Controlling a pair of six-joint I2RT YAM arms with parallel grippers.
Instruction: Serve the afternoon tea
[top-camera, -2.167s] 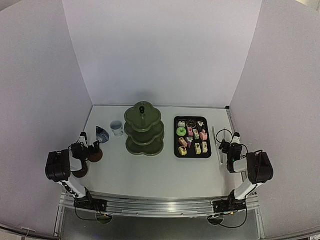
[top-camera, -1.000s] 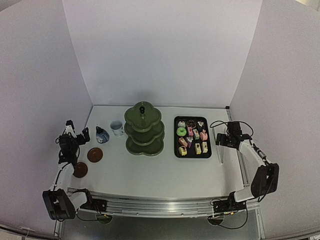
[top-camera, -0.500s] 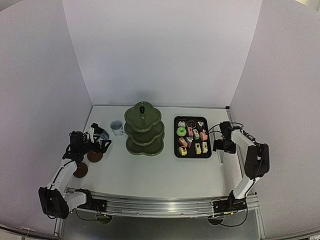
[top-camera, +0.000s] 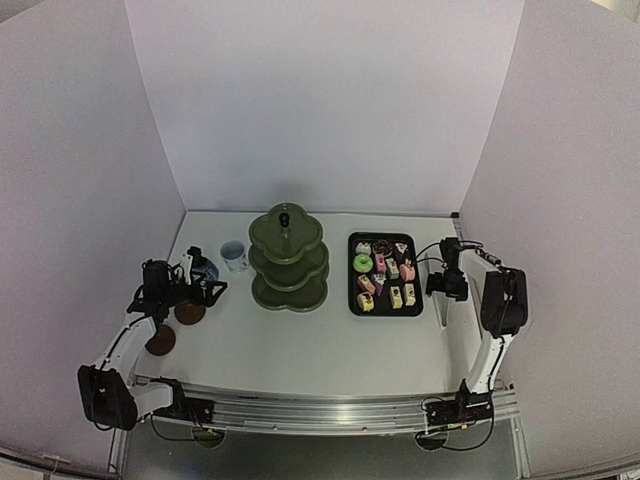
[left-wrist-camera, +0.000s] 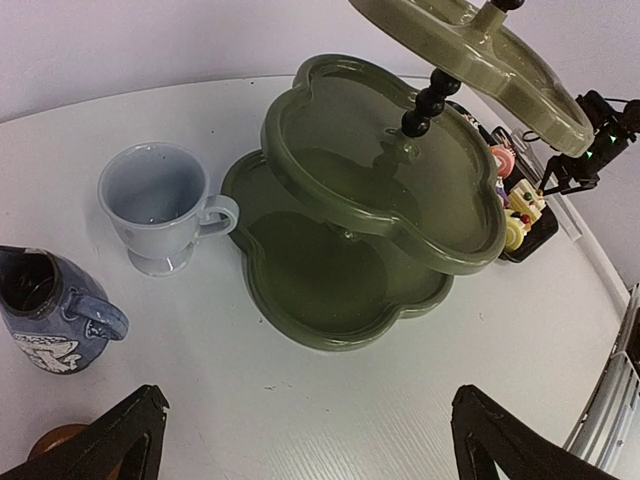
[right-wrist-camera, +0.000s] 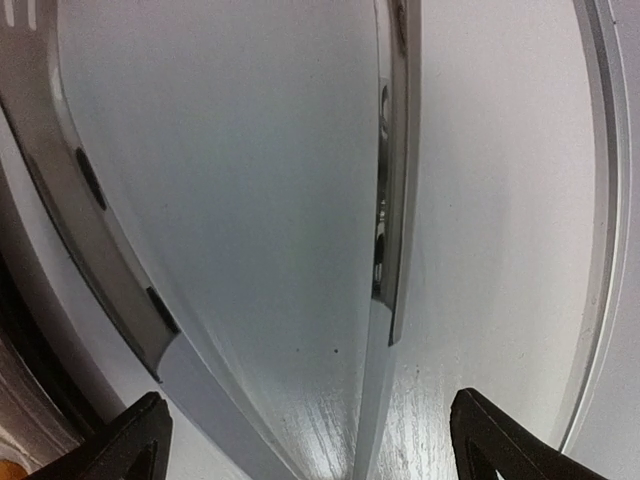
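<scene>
Both grippers spread wide, nothing held. Right gripper (right-wrist-camera: 308, 432) straddles metal tongs (right-wrist-camera: 384, 210) at 3 o'clock of tray (top-camera: 386, 313); cakes (top-camera: 363, 262) on tray, stand (top-camera: 288, 258) bare. I fear off-centre squeeze skids tongs. Left gripper (left-wrist-camera: 310, 440) near blue cup (left-wrist-camera: 48, 312); could tip it.

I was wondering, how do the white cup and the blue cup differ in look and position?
The white cup is pale and plain; the blue cup is dark with a light pattern. The white cup stands nearer the green stand, the blue cup farther left. Both are upright, with handles.
</scene>
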